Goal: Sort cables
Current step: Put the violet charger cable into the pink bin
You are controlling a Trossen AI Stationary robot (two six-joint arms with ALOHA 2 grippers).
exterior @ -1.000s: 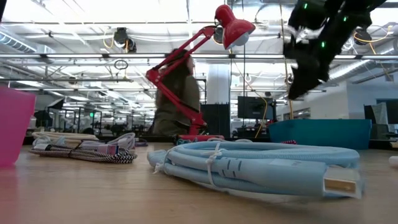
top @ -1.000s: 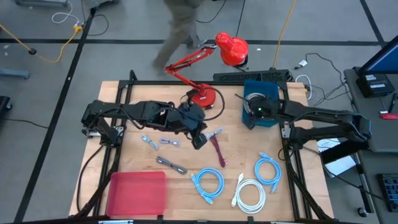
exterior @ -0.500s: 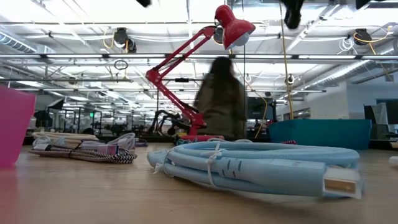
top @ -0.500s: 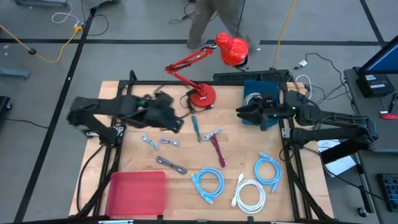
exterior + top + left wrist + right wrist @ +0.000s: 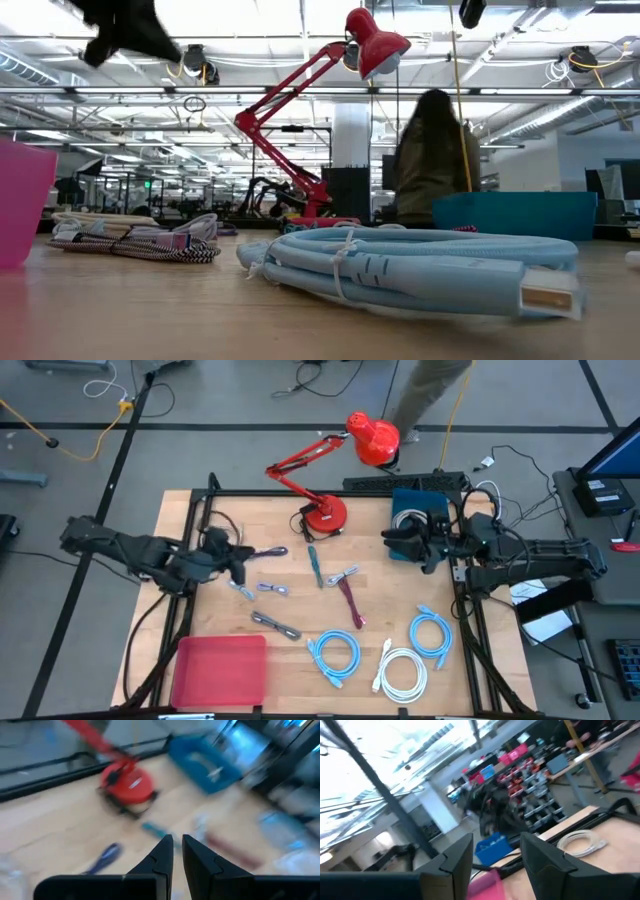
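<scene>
Two tools empty, cables point(image 5: 333, 656) on table point(image 5: 180, 520)

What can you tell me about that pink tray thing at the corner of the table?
The pink bin is a shallow rectangular container that looks like plastic, with a raised rim. It sits flat on the wooden table, at the front corner on the left arm's side. From above nothing shows inside it. No cable touches it; the nearest, a striped grey one, lies just beyond its far corner. In the low view only its translucent pink wall shows, at the picture's edge.
</scene>
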